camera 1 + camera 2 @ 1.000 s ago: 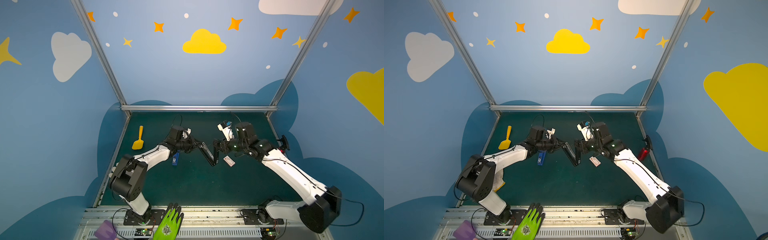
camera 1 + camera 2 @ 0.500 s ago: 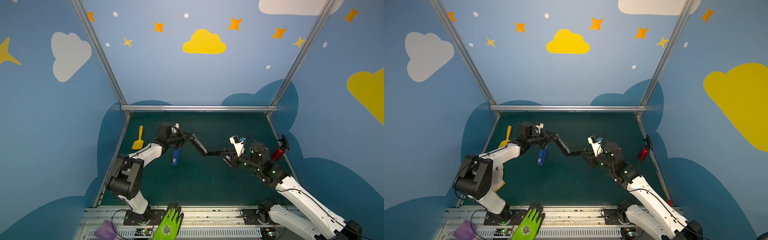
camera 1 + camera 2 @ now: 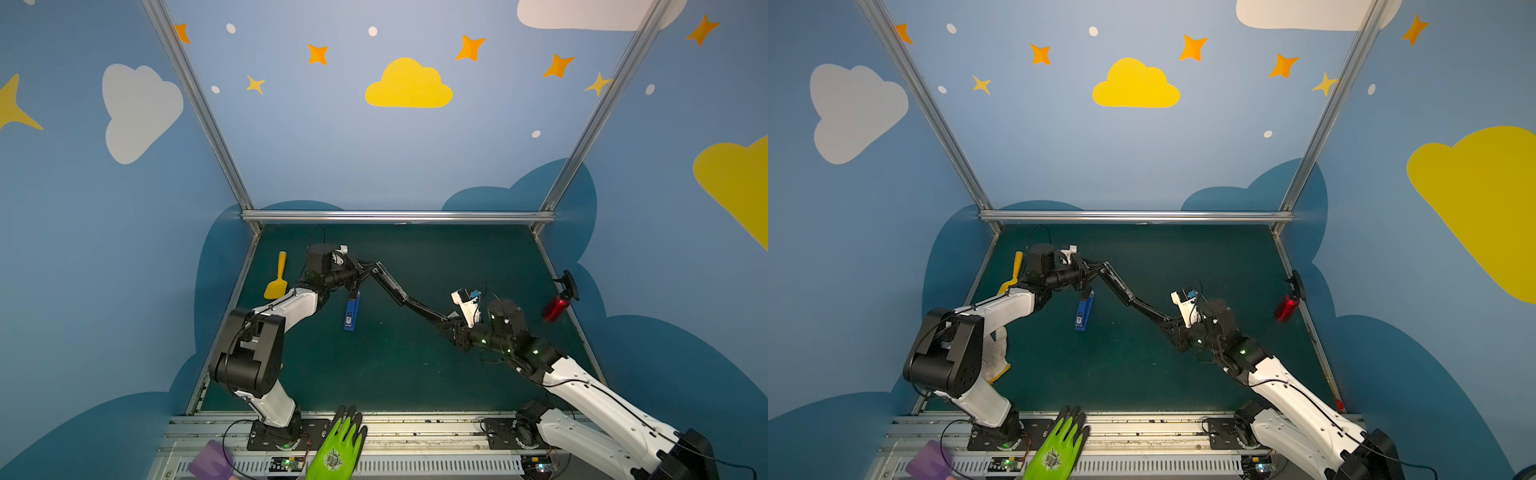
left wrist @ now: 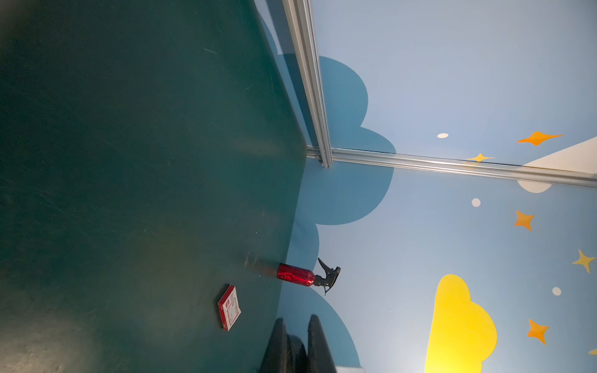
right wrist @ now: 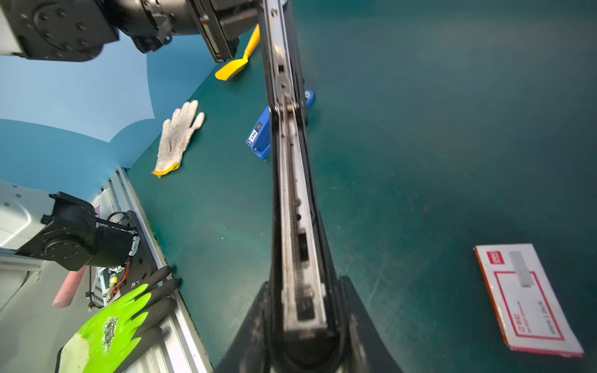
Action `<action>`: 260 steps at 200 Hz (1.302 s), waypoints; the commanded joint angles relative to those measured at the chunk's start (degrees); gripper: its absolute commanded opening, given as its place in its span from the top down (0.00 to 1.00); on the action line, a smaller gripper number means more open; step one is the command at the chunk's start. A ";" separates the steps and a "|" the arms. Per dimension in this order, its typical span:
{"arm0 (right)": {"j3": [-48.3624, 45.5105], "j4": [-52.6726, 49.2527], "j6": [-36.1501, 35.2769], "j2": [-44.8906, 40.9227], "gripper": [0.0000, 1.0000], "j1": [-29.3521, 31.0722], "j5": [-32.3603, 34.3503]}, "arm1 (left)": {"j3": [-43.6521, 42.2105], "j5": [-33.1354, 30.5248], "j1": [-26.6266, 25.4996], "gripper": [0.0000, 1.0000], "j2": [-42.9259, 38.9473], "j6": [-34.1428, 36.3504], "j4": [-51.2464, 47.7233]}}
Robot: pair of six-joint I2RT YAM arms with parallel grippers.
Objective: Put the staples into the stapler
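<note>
Two staplers are in view. A long black stapler point(image 3: 399, 291) is swung wide open and held up off the dark green tabletop point(image 3: 395, 374). A small blue stapler point(image 3: 352, 311) lies flat on the tabletop near the left hand.

There is one of each of the rest:
- a small white cardboard staple box with a red label point(image 5: 526, 297)
- a red spray bottle with a black trigger point(image 3: 557, 305)
- a yellow plastic scoop point(image 3: 277, 278)
- a white knit glove with a yellow cuff point(image 3: 996, 353)
- a green-and-black rubber glove point(image 3: 336, 444), lying on the front rail point(image 3: 415, 417)

The staple box shows only in the wrist views. It lies flat on the tabletop, label up, near the right hand but apart from it. In the left wrist view it sits near the spray bottle without touching it. In both top views the right arm hides it. A grey strip on the box's face may be printed or loose; I cannot tell which.

The white knit glove shows in a top view and in the right wrist view. Where it does not show, the left arm stands in front of it.

The left hand point(image 3: 364, 271) is clamped tight on one end of the black stapler. The right hand point(image 5: 303, 339) stands narrowly parted, with its fingers point(image 5: 255, 319) against both sides of the other end. That end's steel channel point(image 5: 292, 210) faces the right wrist camera.
</note>
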 commanded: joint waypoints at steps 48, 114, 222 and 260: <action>1.86 -4.64 3.08 -1.15 0.43 -0.25 7.09 | -0.15 3.28 -0.19 0.96 -0.26 0.72 6.43; 15.12 -3.26 1.98 12.89 0.40 -0.11 3.59 | -0.97 5.34 -5.04 0.96 2.29 1.57 8.31; 31.15 -3.43 -0.35 34.84 0.45 2.17 -3.51 | -1.53 5.63 -8.77 0.96 2.82 1.84 8.48; 34.27 -4.51 -0.64 39.21 0.57 2.48 -5.17 | -1.79 5.62 -8.85 0.96 2.95 1.56 9.00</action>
